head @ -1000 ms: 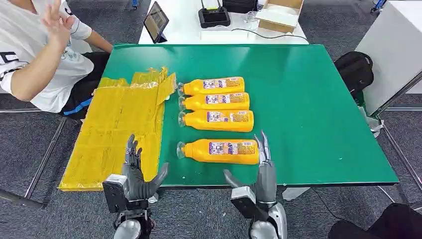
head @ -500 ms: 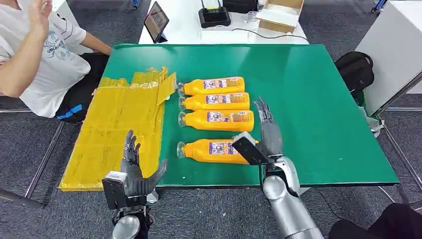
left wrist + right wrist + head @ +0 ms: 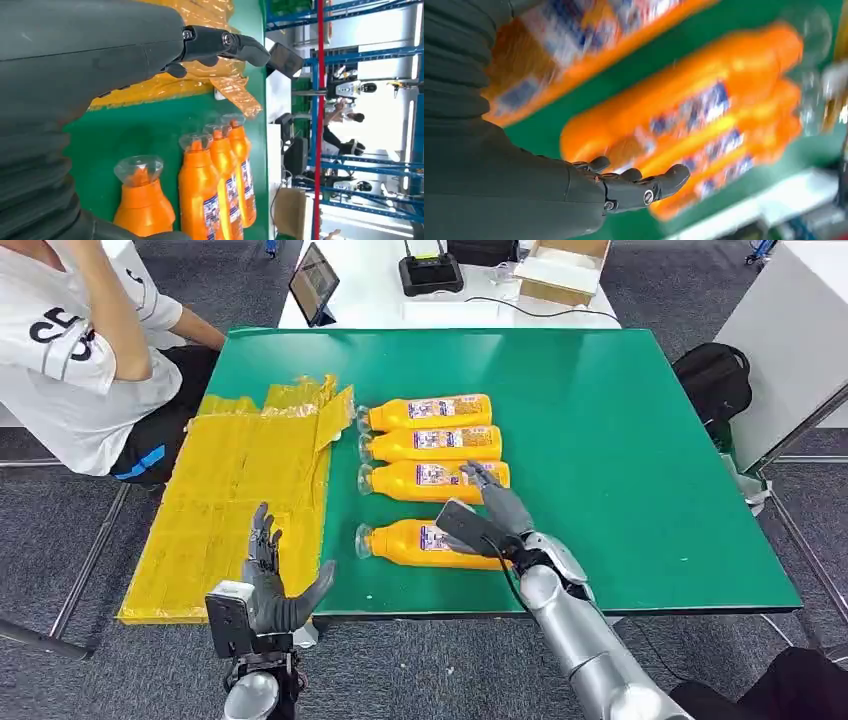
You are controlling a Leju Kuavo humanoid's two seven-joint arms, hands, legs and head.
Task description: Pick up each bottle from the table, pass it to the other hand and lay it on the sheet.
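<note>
Head view shows four orange plastic bottles with clear caps and printed labels lying on their sides on the green table (image 3: 620, 440), caps pointing toward the crinkled yellow plastic sheet (image 3: 240, 500) spread over the table's left part. Three lie side by side, apparently touching; the nearest orange bottle (image 3: 400, 543) lies apart from them, closer to the robot. The right hand (image 3: 490, 510) hovers over that bottle's label end with fingers spread and nothing in it; whether it touches the bottle I cannot tell. The left hand (image 3: 270, 585) waits off the table's near edge, below the sheet, fingers apart and empty.

Judging by its look, the bottle is rigid, smooth and round, probably full and fairly heavy, so it could roll or slip. The best hold seems to be around the middle of the body at the label, fingers wrapped over the top and thumb below, leaving the neck end free for the left hand to take.
</note>
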